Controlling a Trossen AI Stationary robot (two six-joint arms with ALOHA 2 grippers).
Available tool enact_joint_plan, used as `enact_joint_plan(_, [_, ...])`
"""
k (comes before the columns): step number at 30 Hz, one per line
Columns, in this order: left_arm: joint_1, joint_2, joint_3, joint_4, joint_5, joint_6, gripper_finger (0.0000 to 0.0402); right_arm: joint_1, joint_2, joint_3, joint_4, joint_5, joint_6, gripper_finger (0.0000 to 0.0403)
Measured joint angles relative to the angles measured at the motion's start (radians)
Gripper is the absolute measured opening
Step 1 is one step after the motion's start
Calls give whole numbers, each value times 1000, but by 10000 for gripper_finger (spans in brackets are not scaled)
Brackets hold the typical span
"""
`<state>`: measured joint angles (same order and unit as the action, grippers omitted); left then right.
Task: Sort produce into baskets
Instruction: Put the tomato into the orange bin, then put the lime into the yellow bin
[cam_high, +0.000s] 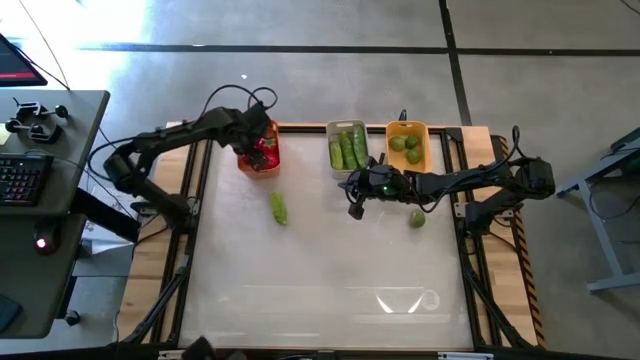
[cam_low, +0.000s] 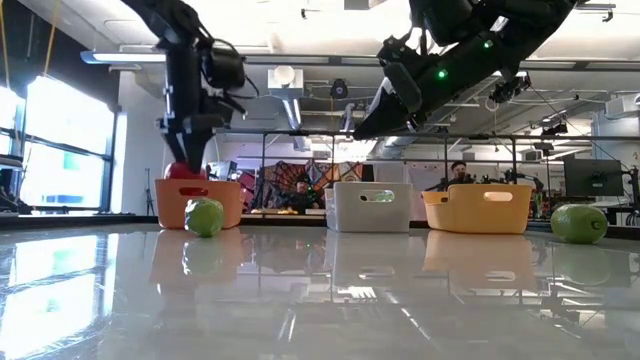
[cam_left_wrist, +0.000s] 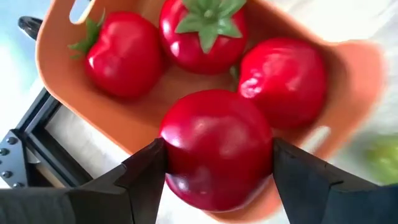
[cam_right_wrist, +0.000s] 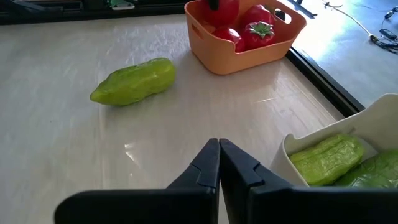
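Left gripper over the orange-red rectangular plastic basket at the far left part of the white table; fingers clamped on a round red tomato, one on each side. Held tomato sits directly above the basket's interior. Three more red tomatoes with green tops lie on the basket floor beneath it.

Light-green elongated cucumber lies loose on the table, just nearer than the orange-red basket, well apart from both grippers.

Pale grey rectangular plastic basket at the far edge, centre, holds green cucumbers. Right gripper hangs above the table just in front of this basket's near side, fingers pressed together, nothing between them.

Yellow-orange rectangular plastic basket beside the grey one, to its right, holds small round green limes.

One loose green lime on the table, nearer than the yellow-orange basket, under the right arm's forearm, to the right of the right gripper.
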<state>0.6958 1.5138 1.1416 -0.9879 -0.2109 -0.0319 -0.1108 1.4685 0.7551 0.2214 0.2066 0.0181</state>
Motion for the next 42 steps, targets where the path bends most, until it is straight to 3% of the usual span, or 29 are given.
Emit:
enact_joint_plan(11, [40, 99, 0, 72, -35, 22, 239, 0, 0, 0, 0, 0, 0, 0])
enact_joint_plan(19, [44, 150, 0, 72, -36, 26, 271, 0, 0, 0, 0, 0, 0, 0])
enact_joint_plan(42, [40, 92, 0, 43, 23, 63, 289, 0, 0, 0, -1, 0, 0, 0])
